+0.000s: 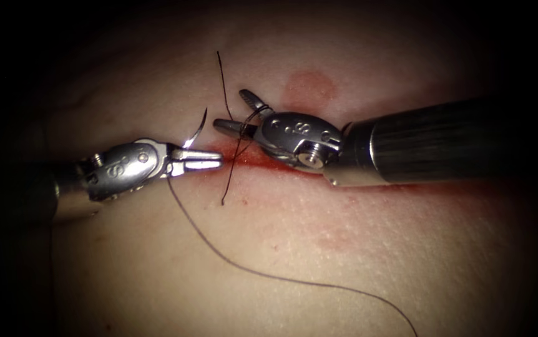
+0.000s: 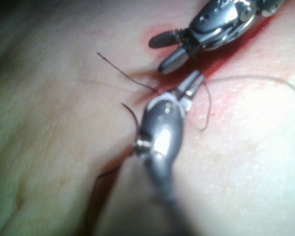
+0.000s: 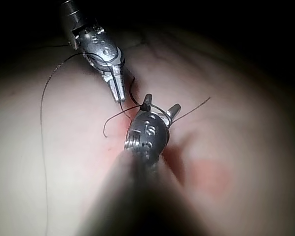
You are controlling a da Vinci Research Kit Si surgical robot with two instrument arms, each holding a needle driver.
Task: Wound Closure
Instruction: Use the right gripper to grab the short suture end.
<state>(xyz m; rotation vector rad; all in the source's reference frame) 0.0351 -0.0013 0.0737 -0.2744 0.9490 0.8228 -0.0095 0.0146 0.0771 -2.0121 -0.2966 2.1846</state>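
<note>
Two tools meet over the red cut in the tissue (image 1: pixel 319 249).

Nearest, thread (image 1: pixel 269 274) trails across the tissue. The left tool (image 1: pixel 210 160) is clenched on the curved needle (image 1: pixel 197 131) near its rear end, needle free of the tissue. Beyond, the right tool (image 1: pixel 234 112) stands spread, thread looped around its jaws, grasping nothing.

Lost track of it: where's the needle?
Endoscope view: the needle is held by the left tool, curving up clear of the tissue, left of the right tool.
</note>
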